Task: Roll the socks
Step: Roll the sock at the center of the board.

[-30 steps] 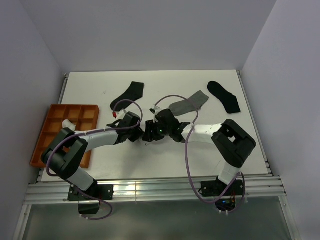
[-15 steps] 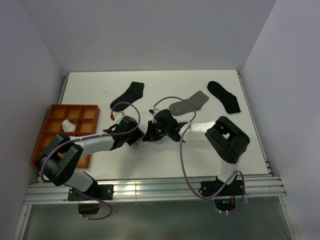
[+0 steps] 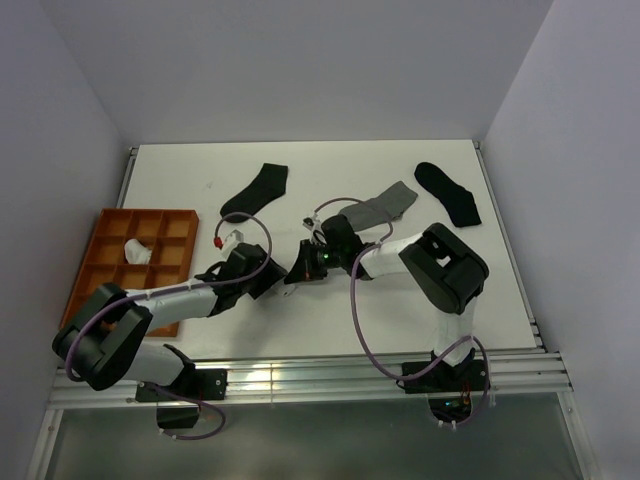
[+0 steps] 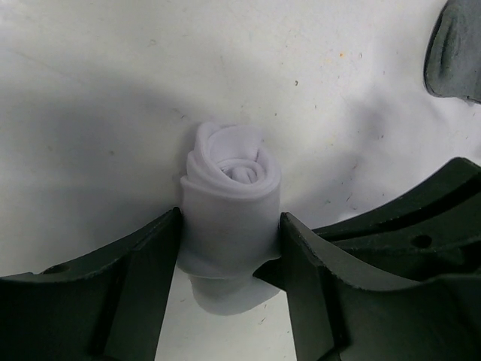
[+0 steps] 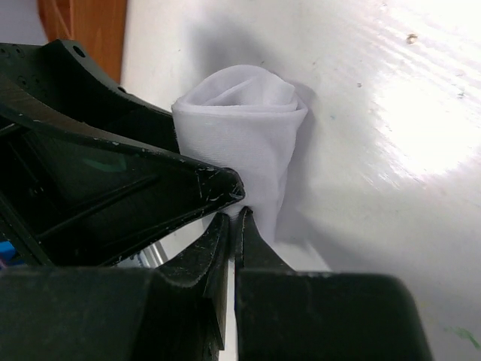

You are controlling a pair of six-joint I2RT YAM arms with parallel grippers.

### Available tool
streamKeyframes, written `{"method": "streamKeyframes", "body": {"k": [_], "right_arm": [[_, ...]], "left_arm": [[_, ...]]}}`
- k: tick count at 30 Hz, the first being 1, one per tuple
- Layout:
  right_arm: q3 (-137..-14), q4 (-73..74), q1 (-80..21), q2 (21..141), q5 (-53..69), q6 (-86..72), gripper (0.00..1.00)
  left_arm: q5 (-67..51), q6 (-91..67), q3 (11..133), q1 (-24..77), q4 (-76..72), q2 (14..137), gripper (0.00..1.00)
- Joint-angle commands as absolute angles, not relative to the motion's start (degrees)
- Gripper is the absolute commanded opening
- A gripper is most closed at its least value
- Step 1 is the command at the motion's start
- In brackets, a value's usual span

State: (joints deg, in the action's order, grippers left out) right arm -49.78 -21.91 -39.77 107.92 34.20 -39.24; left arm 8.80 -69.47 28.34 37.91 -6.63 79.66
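1. The white rolled sock (image 4: pixel 230 197) stood near the middle of the table (image 3: pixel 400 300). Its spiral end faced the left wrist camera, and its other end showed between the fingers.
2. The left gripper (image 4: pixel 230 224) held it, jaws narrowed onto the roll with one finger (image 4: pixel 146 282) pressed against each flank. Both fingers were cut off by the bottom edge of that view.
3. The right gripper (image 5: pixel 231 219) had its jaws almost together, with only a thin slit between them. Its tips touched the foot of the roll, but whether any cloth was caught in the slit could not be made out.
4. From above, the roll was mostly hidden where the two grippers met. Dark housings, looping cables and a small patch of white showed there.
5. In the right wrist view the left gripper's dark finger filled the left side and covered that flank of the roll. A blurred corner of the orange tray (image 3: pixel 150 212) showed at top left.
6. The grey sock (image 3: pixel 380 207) lay flat just beyond the right arm. Only a dark corner of it entered the left wrist view.
7. One black sock (image 3: pixel 257 190) lay flat at the back left and another black sock (image 3: pixel 448 193) at the back right, well apart.
8. A second white bundle (image 3: pixel 137 252) sat in a compartment in the tray's far half, too small to show how it was rolled.
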Motion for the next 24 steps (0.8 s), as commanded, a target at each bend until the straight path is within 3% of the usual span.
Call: {"method": "streamKeyframes", "body": {"k": [1, 7, 17, 21, 24], "right_arm": [[-48.6, -23.37, -38.94, 111.0, 34.62, -40.69, 0.0], [-48.51, -26.01, -38.15, 112.23, 37.7, -43.15, 0.0], [-48.96, -28.21, -37.27, 114.7, 39.9, -45.18, 0.04], [-49.04, -27.51, -37.27, 112.77, 39.46, -44.13, 0.17], [-48.78, -24.01, -37.27, 107.77, 37.36, -40.98, 0.33]], "left_arm": [[6.42, -67.59, 24.35, 37.45, 3.08, 79.63, 0.63], [4.75, -66.71, 24.87, 36.83, 0.97, 82.44, 0.6], [3.08, -68.38, 25.75, 36.74, 1.67, 92.54, 0.4], [3.43, -69.43, 27.68, 36.83, 5.61, 95.97, 0.32], [4.3, -69.17, 29.87, 36.83, 8.43, 96.94, 0.27]]}}
